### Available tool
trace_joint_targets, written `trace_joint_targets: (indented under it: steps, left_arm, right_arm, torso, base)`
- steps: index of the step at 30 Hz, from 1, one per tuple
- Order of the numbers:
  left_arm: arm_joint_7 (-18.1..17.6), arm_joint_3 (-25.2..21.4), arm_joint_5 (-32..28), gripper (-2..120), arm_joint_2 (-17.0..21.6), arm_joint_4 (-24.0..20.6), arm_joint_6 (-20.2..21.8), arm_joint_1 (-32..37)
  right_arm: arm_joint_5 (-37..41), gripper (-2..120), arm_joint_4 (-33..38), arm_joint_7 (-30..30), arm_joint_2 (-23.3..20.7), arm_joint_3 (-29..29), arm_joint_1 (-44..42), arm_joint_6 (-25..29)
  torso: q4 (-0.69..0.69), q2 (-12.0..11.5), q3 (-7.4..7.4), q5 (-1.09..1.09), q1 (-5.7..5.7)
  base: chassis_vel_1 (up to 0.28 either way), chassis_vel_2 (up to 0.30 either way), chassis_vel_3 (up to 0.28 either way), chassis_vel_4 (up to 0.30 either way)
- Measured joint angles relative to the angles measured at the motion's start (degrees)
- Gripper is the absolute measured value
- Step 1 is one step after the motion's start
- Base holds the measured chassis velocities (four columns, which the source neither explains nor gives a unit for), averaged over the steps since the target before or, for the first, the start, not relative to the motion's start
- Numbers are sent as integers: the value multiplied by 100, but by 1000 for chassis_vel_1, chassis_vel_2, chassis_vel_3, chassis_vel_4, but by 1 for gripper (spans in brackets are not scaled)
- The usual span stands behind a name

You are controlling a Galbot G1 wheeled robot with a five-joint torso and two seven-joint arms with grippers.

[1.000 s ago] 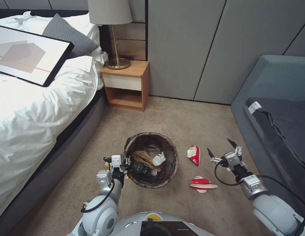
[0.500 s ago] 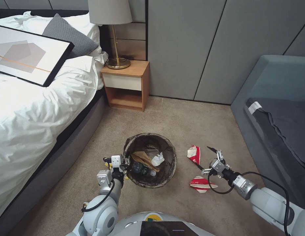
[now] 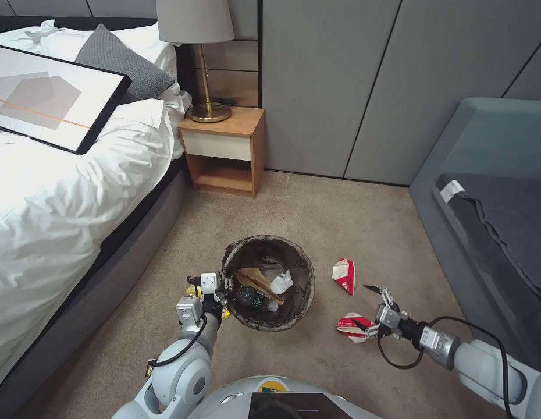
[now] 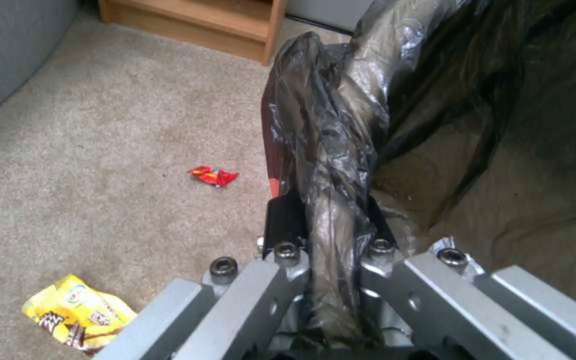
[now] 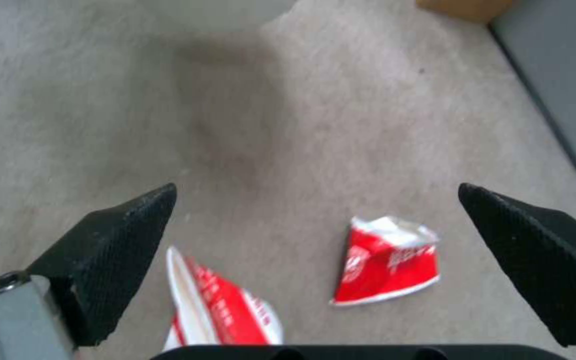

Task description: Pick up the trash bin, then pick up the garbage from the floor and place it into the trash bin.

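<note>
Left gripper clamped on the liner-covered rim of the trash bin, on the carpet between bed and sofa. Right gripper spread wide, low over the nearer crushed paper cup; second cup just beyond. Inside the bin: bottle, tissue, tan paper. Yellow wrapper beside the bin.
</note>
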Motion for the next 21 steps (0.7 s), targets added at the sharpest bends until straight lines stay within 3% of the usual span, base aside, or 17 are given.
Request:
trace_joint_targets:
  steps: [21]
  left_arm:
    - [-2, 12, -25, 2, -40, 73, 7, -78]
  right_arm:
    - [-158, 100, -393, -123, 139, -503, 326, 91]
  torso:
    - [0, 0, 0, 0, 0]
  base:
    - [0, 0, 0, 0]
